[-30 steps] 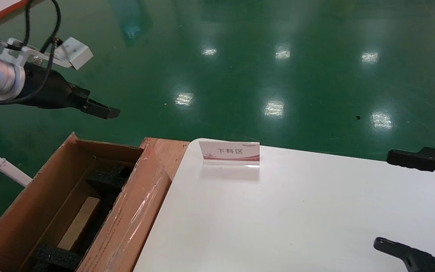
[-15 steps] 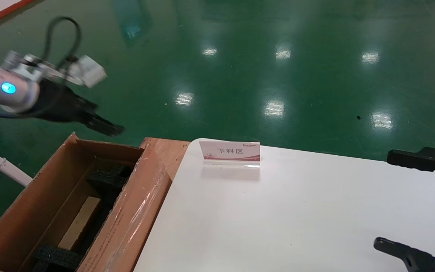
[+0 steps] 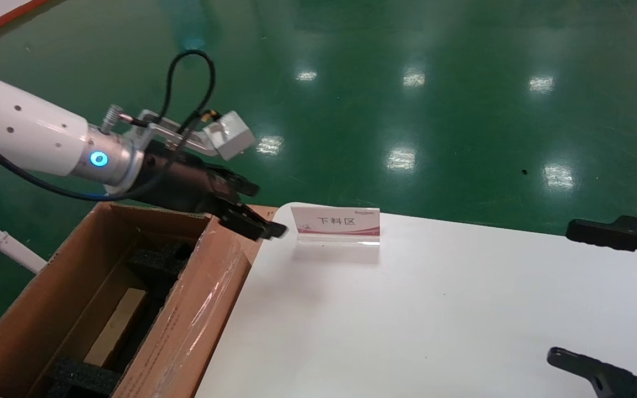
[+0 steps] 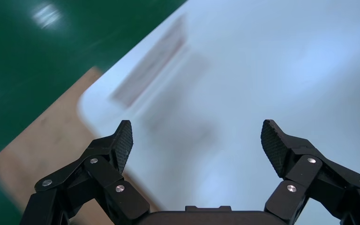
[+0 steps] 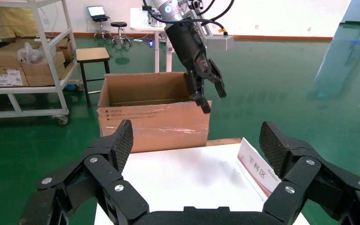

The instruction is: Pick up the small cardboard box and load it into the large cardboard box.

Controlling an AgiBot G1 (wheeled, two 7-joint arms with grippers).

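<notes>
We hold our left gripper (image 3: 252, 213) in the air just past the far corner of the large cardboard box (image 3: 197, 309), its fingers spread wide and empty; the left wrist view shows both fingertips (image 4: 124, 140) well apart with nothing between them. Beneath the gripper lie the rounded corner of the white table (image 3: 418, 315) and a strip of wooden board (image 3: 244, 221) beside it. Just ahead of the fingertips, toward our right, stands the small sign card (image 3: 336, 224) on the table, near but not touching.

Behind and below the left gripper sits the large cardboard box, open at the top, with a taped flap (image 3: 208, 298) leaning against the table edge. Inside it we see black foam blocks (image 3: 158, 260) and, between them at the bottom, the small cardboard box (image 3: 116, 326), lying flat with a pale face upward. It is well apart from the gripper and deep within the carton.

Our right gripper (image 3: 611, 298) rests parked at the table's right edge, far from the left one, its fingers also wide apart and empty; its wrist view shows the same spread fingertips (image 5: 122, 140) and, farther off, the left gripper (image 5: 206, 86) above the carton (image 5: 152, 112).
</notes>
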